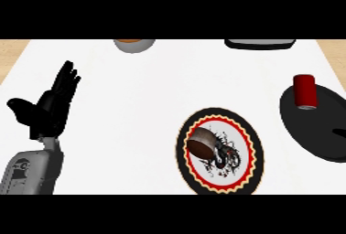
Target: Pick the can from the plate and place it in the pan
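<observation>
A red can [305, 91] lies on its side on the far left part of the black pan [317, 132] at the right edge of the white counter. The round plate [247, 151], with a black and red rim and a dark drawing, lies in the middle near the front. On its left half rests a brown rounded object [200, 142]. My left hand [51, 107] is at the left side, open with its fingers straight up, far from the plate and the pan. Only a dark fingertip of my right hand shows, at the right edge over the pan.
A grey bowl [134, 45] with something orange inside sits at the far edge, left of centre. A dark flat object with a pale rim [260, 43] lies at the far edge to the right. The wooden floor shows past the counter's corners.
</observation>
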